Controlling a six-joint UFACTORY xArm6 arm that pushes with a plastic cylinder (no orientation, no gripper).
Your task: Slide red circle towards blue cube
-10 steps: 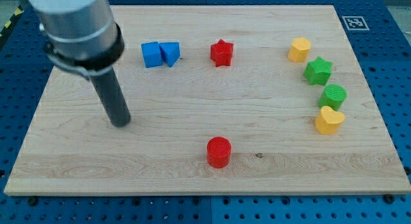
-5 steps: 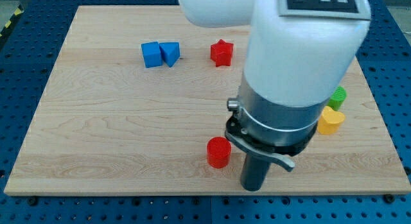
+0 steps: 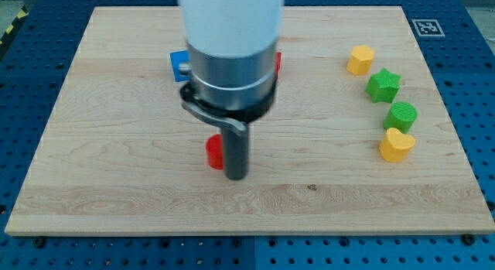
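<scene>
Surface (image 3: 93,185): wooden board, largely hidden at centre by the arm.
Blue cube (image 3: 178,65): upper left, most of it showing.
Red circle (image 3: 214,152): mid-board, well below the cube; gap remains.
My tip (image 3: 235,177): end effector is a bare rod with nothing to open or close, touching the circle's right side.

My tip (image 3: 235,176) touches the red circle's (image 3: 214,152) right side.

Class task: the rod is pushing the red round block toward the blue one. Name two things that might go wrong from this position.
1. My tip sits at the view's right of the red round block, slightly below it; an off-centre push may let it slip sideways.
2. The arm hides part of the blue block and most of the red star, so aim is uncertain and the star could get bumped.
</scene>
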